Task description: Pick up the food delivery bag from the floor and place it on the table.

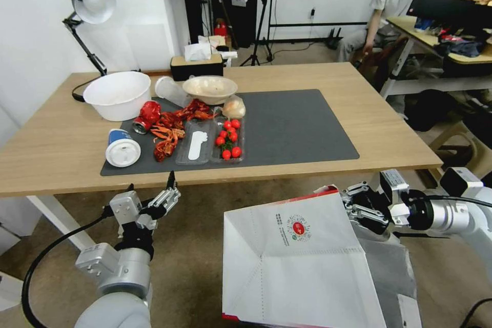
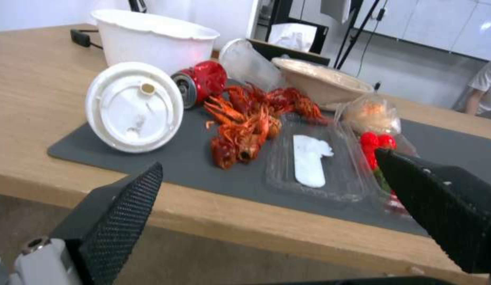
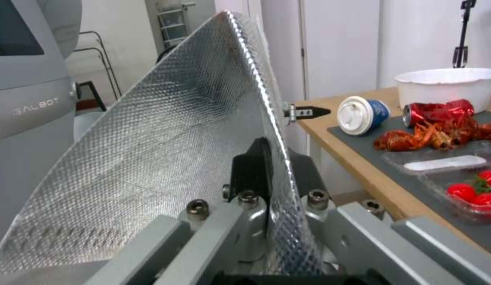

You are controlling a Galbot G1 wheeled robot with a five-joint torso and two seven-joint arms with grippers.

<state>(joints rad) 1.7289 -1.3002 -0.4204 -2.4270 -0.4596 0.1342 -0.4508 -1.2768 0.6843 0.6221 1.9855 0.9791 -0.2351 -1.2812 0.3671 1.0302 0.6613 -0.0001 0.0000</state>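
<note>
Our right gripper pinched the bag's rim, held off the floor below the table's front edge; left gripper hung open alongside.

Beyond the left gripper, its black textured fingers spread apart, a lidded cup, crayfish and clear plastic tray lie on the table's grey mat.

Light-wood table under a dark grey mat
Left half: white bowl, lidded cup, crayfish, tomato tray; lamp far left
</note>
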